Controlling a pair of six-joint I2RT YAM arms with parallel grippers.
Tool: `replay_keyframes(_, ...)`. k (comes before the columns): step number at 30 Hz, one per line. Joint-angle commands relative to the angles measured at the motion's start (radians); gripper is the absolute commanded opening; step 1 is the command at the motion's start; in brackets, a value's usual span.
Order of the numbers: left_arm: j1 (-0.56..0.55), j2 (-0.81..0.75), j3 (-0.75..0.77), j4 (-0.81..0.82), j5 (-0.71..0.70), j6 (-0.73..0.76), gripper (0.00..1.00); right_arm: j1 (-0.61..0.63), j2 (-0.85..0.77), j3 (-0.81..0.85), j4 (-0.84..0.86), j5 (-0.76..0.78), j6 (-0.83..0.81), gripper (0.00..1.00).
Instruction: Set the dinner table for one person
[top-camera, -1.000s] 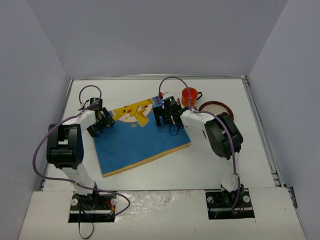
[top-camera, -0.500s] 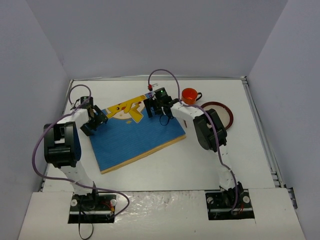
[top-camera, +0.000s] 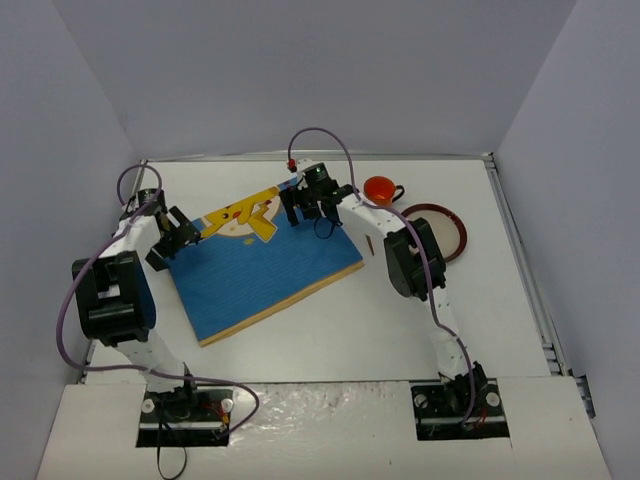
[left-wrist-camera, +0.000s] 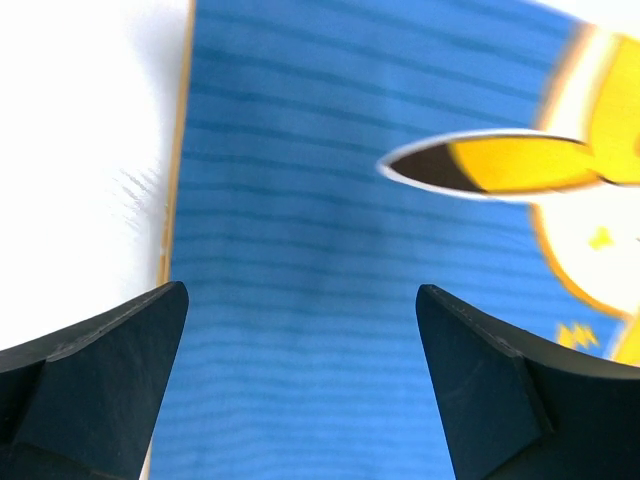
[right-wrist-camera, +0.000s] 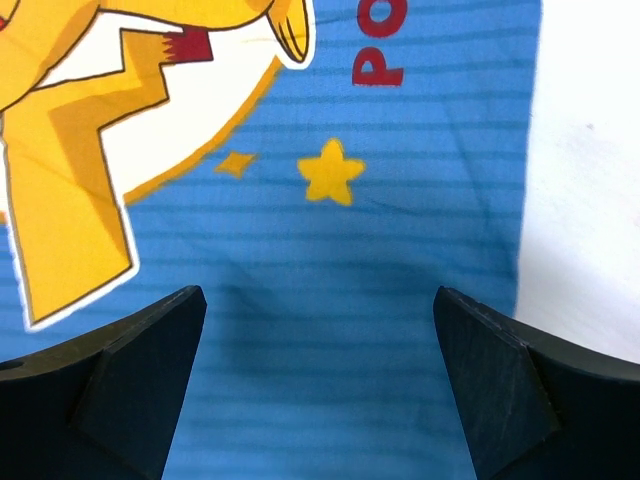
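Over the placemat's (top-camera: 265, 275) far corners, my left end effector (left-wrist-camera: 302, 290) and right end effector (right-wrist-camera: 318, 292) gape wide, empty; plate (top-camera: 452, 238) and cup (top-camera: 379, 188) sit on the bench (top-camera: 420, 315) right of the placemat, nearer my right arm.

Red letters "PO" are printed on the blue placemat (right-wrist-camera: 340, 300).

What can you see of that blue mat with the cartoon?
The placemat is a blue, faintly striped rectangle with a tan edge and a yellow cartoon figure printed at its far end. It lies flat and askew on the white table. The open left pincer and right pincer hover over its far corners.
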Motion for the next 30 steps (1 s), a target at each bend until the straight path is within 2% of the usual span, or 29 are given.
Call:
replay_keyframes(1, -0.083, -0.183, 0.100, -0.014, 0.028, 0.117, 0.96, 0.001, -0.267, -0.029, 0.017, 0.046, 0.020, 0.95)
replay_keyframes(5, -0.161, -0.228, 0.096, -0.036, 0.034, 0.159, 0.96, 0.000, -0.384, -0.202, 0.016, 0.096, 0.093, 0.95)
replay_keyframes(11, -0.271, -0.312, -0.030, -0.050, 0.033, 0.158, 0.96, 0.001, -0.550, -0.512, 0.030, 0.113, 0.220, 0.88)
replay_keyframes(17, -0.297, -0.368, -0.152, -0.034, 0.005, 0.155, 0.96, -0.002, -0.645, -0.767, 0.108, 0.134, 0.293, 0.81)
replay_keyframes(20, -0.298, -0.340, -0.163, -0.011, 0.051, 0.127, 0.96, -0.004, -0.643, -0.816, 0.134, 0.131, 0.294, 0.80)
replay_keyframes(30, -0.285, -0.194, -0.199, 0.066, -0.010, 0.010, 0.96, -0.021, -0.548, -0.843, 0.200, 0.135, 0.278, 0.75)
